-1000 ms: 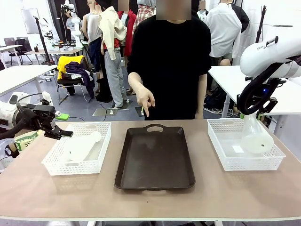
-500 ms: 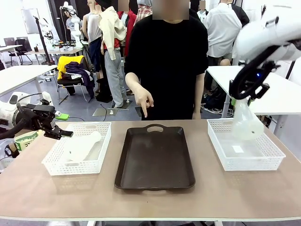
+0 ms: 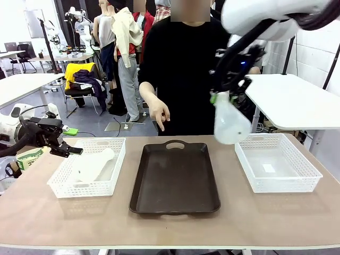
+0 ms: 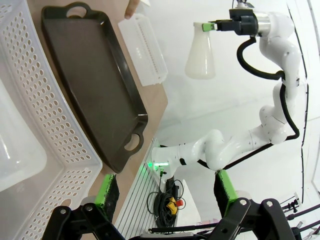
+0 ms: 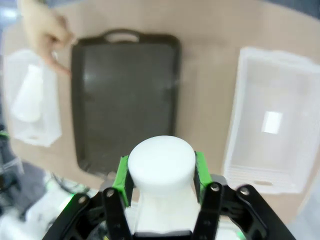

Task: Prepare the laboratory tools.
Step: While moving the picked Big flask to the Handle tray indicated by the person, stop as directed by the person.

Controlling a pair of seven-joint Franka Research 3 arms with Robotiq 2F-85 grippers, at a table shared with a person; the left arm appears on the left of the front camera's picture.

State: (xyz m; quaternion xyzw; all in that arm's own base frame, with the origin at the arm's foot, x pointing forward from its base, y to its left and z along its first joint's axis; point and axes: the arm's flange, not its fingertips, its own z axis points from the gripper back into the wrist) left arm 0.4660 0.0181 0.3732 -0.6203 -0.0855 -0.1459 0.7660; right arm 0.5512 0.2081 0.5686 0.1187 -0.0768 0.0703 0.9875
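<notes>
Behind the brown table (image 3: pixel 276 218) a person stands, with other tables farther back in the room. From the front, the right gripper (image 3: pixel 225 96) is clenched on the neck of the lifted flask (image 3: pixel 230 125). This flask hangs upright in the air, between the dark tray (image 3: pixel 175 180) and the right basket (image 3: pixel 279 183). The right arm reaches in from the upper right, its wrist turned downward. The left gripper (image 3: pixel 70 150) has its jaws spread and grasps nothing. It hovers just beside the left rim of the left basket (image 3: pixel 85 188), with the arm low. The lying flask (image 3: pixel 93 164) rests on its side in that basket. The person's hand (image 3: pixel 159 113) points down near the tray's far end.

From the left wrist, the fingers (image 4: pixel 109 187) stand wide apart with nothing between them. The lying flask (image 4: pixel 15 150) is at the picture's edge, inside the basket wall (image 4: pixel 55 115). Farther off, the lifted flask (image 4: pixel 200 50) hangs from the right gripper (image 4: pixel 207 26).

From the right wrist, the green pads (image 5: pixel 122 176) press on both sides of the flask's neck (image 5: pixel 161 160). Below it, blurred, are the tray (image 5: pixel 125 95) and both baskets.
</notes>
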